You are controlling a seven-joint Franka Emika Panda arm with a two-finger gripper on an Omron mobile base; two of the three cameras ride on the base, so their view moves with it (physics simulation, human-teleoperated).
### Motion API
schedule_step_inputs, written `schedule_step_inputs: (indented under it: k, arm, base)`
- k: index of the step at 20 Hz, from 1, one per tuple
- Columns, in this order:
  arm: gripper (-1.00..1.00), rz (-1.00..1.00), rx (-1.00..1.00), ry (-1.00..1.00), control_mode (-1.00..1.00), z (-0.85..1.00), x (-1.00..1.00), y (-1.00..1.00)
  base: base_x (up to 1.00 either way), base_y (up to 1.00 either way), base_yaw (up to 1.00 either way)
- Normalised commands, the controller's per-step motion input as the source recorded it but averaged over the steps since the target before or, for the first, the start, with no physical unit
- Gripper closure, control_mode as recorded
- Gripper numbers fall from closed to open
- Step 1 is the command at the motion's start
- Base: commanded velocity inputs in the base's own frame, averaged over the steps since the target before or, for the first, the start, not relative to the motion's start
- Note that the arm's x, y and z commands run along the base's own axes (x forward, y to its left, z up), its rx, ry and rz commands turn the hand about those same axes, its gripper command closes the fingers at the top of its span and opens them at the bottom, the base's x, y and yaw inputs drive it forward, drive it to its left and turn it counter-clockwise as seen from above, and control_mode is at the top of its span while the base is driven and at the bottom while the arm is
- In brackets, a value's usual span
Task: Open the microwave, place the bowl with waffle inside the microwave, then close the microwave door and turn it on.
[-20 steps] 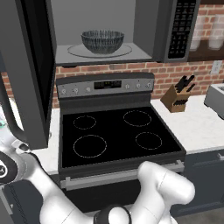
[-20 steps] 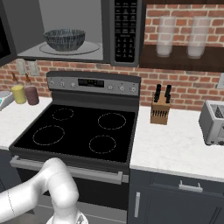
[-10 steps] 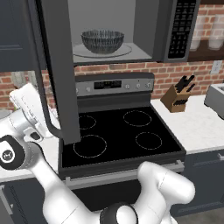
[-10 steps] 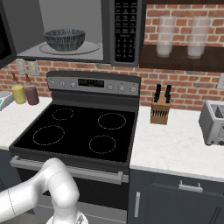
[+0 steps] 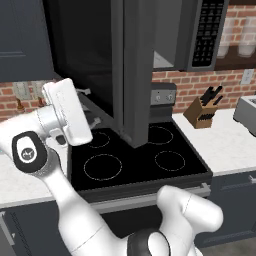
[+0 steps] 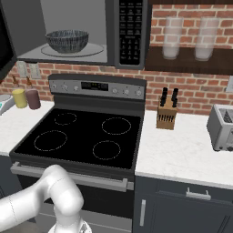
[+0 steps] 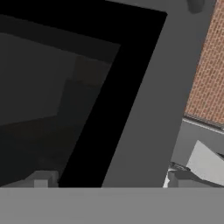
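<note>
The microwave (image 6: 130, 32) hangs over the stove with its cavity open. The bowl (image 6: 67, 41) sits on the turntable inside; the waffle is hidden below the bowl's rim. In the left base view the microwave door (image 5: 135, 75) stands about halfway swung, its edge toward the camera, and hides the bowl. My gripper (image 5: 90, 106) is at the door's outer face, left of it, over the stove's left side. In the hand view the door's black glass and grey frame (image 7: 148, 96) are right in front of my gripper (image 7: 111, 181). Its fingertips (image 7: 41, 178) stand wide apart, open and holding nothing.
The black stove (image 6: 86, 136) lies below, with its control panel (image 6: 98, 86) at the back. A knife block (image 6: 166, 113) and a toaster (image 6: 222, 127) stand on the right counter. Two jars (image 6: 26, 98) stand at the left. Glasses (image 6: 173, 38) rest on the wall shelf.
The microwave door has swung from wide open at the left to about halfway shut. My hand has followed it to the right on its outer side.
</note>
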Motion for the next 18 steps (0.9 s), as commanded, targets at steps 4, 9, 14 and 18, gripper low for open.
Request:
schedule_step_inputs:
  k: [4,9,14,18]
  arm:
    - [-1.0,0.1,0.25,-0.03,-1.0,0.07,0.0,-0.92]
    - [-1.0,0.14,0.26,-0.01,-1.0,0.07,0.03,-0.93]
    - [-1.0,0.17,0.22,0.0,-1.0,0.06,0.22,-0.79]
    - [-1.0,0.25,0.19,0.0,-1.0,0.01,0.44,-0.72]
  base:
    - [0.0,0.0,0.0]
    - [0.0,0.0,0.0]
    - [0.0,0.0,0.0]
    - [0.0,0.0,0.0]
